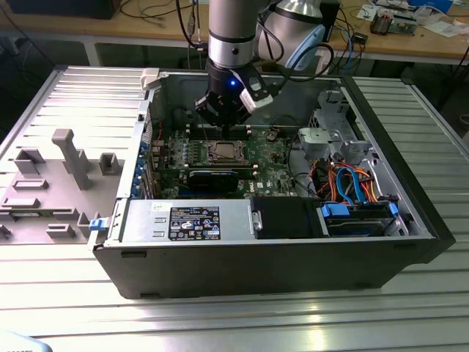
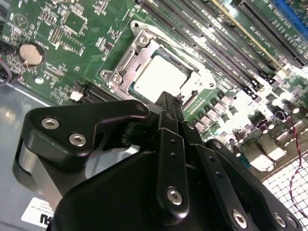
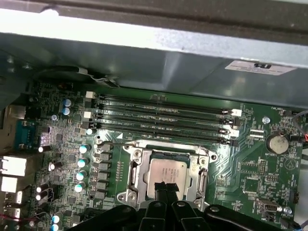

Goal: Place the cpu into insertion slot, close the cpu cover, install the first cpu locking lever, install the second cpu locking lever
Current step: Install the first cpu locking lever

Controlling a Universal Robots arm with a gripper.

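Below pincer: cpu (image 3: 166,174) seated in insertion slot (image 3: 137,166), fingertips over its near edge.
Pincer (image 3: 167,186): clenched, fingertips together, grasping nothing.
Cpu cover (image 2: 190,91): lowered, framing the chip.
Beyond pincer: memory slots (image 3: 163,118) on green motherboard (image 3: 250,168).

We're in a robotics lab or electronics workshop, no question. An opened desktop computer case (image 1: 278,242) lies on a ribbed aluminium work table (image 1: 234,315), its green motherboard (image 1: 220,158) bared. Grey fixture blocks (image 1: 69,158) stand on the table at the exterior view's left. Behind runs a wooden bench (image 1: 410,40) strewn with cables (image 1: 157,11) and small parts.
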